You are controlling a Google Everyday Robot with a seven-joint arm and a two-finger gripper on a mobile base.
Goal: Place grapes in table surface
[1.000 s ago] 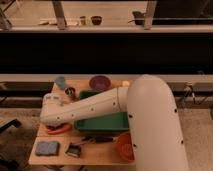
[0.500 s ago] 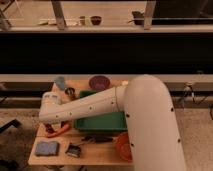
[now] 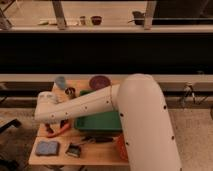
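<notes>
The arm has barely moved over the last second, its far end staying out toward the left edge of the wooden table — and it's down there now, reaching low over the tabletop.

The gripper sits at the left end of that long white forearm, its fingers open, though I cannot tell whether they are moving. Just below and slightly right of the gripper there's a reddish-orange object lying on the wood, partly tucked under the arm. What it is, hard to say. And the grapes? I can't pick them out anywhere; if they're about to be grasped, the arm hides them, right where the gripper meets the table.

Judging progress: this looks like the start of a grasp, with the gripper brought down close to the surface. The fingers have not closed yet, so the grip, the drop-off and the pull-back look like what remains.

The pose: upper arm bulking large at right, forearm stretched diagonally down-left across the green tray, wrist angled toward the table.

Around it: beyond the gripper, a pale blue cup and a small dark can; further right, a dark red bowl. Nearer the camera than the gripper, a blue sponge and a small dark packet.
</notes>
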